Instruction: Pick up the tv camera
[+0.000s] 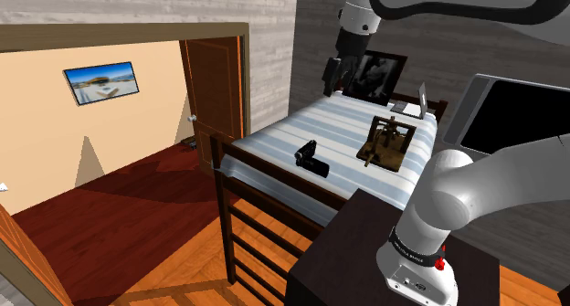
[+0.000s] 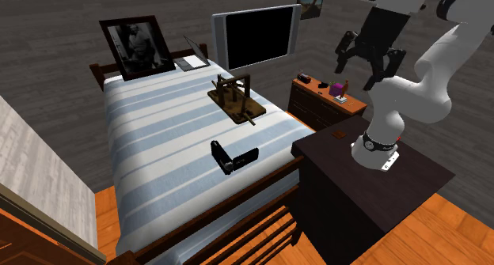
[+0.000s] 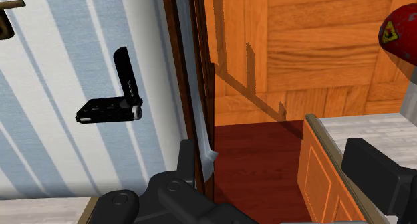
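Starting near: seeing stand [image 1: 365, 249] just beside bed's [image 2: 150, 137] foot corner, presumably to put the whole cover within reach. Reading pincer [image 2: 366, 64] as spread wide, gripping nothing, hanging high over bed's foot side, well apart from camera [image 1: 312, 158]. Judging descent not yet begun. Guessing the height serves a look down over bed's edge.

Next out: finding camera flat on the striped cover, near bed's foot rail, touching nothing else. Free all round, so expecting an open top-down grab.

Mid-bed: spotting wooden gadget [image 1: 385, 142], well apart from camera. Expecting no clash.

At bed's head: laptop [image 2: 192, 59] and framed photo [image 2: 136, 48] standing upright, out of the way. Beside bed's head: TV [image 2: 255, 35], then dresser [image 2: 305, 105] with small bits on top.

View gaps:
- **Wrist view:** getting flip screen [image 3: 125, 75] swung out square to the body, an L shape. Not getting that plainly from shoulder view. Would pinch across the body, not the screen.
- **Second exterior view:** getting pincer height over bed, impossible to judge from wrist view.
- **Shoulder view:** getting door [image 1: 215, 89] beyond bed's foot.
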`<state>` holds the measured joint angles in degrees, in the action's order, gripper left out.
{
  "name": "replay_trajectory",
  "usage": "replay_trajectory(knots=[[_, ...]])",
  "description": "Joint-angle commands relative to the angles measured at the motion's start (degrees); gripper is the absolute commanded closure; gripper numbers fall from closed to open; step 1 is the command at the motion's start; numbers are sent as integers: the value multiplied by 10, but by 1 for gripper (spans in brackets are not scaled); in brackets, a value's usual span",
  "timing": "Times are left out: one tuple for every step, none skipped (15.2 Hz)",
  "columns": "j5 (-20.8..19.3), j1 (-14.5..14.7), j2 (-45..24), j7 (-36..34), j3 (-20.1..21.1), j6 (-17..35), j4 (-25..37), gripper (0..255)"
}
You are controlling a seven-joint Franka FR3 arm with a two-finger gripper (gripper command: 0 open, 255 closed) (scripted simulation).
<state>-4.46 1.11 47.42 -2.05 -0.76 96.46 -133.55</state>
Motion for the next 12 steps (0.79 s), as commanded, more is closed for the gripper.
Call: replay_trajectory(knots=[[0,0,0,0,0,0,0,0],[-4,-2,-3,8,-8,16,-14,0],[-9,-3,-7,15,-16,32,-27,0],[-13,-5,-11,23,-24,48,-40,0],[-17,-7,-17,31,-32,65,-51,0],[-22,-9,-23,38,-41,82,-63,0],[-26,-11,-30,46,-49,99,-73,0],[-30,-14,-38,54,-58,116,-83,0],[-34,-16,-47,61,-66,133,-92,0],[-39,-18,-57,69,-75,151,-100,0],[-43,-19,-68,77,-84,169,-108,0],[-46,-21,-80,84,-93,187,-115,0]])
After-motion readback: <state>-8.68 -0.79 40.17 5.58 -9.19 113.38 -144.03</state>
